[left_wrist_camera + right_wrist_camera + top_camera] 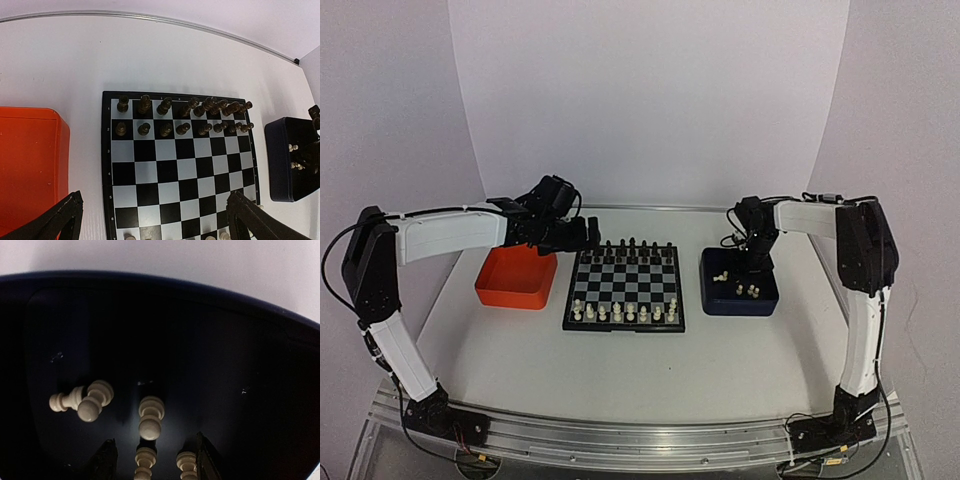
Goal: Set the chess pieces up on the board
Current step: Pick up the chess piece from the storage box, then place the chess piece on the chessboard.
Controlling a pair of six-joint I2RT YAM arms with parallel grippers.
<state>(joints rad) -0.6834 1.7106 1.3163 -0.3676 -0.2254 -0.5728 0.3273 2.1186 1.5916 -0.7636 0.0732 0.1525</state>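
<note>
**Overhead view.** The board (625, 292) lies in the centre, with an orange tray (510, 295) on its left and a blue tray (740, 307) on its right. Black pieces (632, 246) fill its far rows. White pieces (617, 313) stand along its near rows, and a few more lie in the blue tray. The left gripper (586, 236) hangs above the board's far-left corner. The right gripper (757, 265) sits inside the blue tray.

**Left wrist view.** The left gripper's fingers (60, 220) stand spread wide with nothing between them, and the board is below.

**Right wrist view.** The right gripper's fingers (107, 460) are partly spread and straddle two white pieces at once. A gap shows beside the left one, and we see no pinch on either. Three more pieces sit just beyond, two of them touching.

**Findings.** We judge the step in hand to be a pick from the blue tray.
- Closing now could catch both pieces or squeeze one out sideways, because the pair sits side by side within the gap.
- A small piece gripped off-centre may tilt and topple its neighbours when set into the crowded near rows.
- The left gripper, hanging over the black pieces, could knock them if it sweeps across.
</note>
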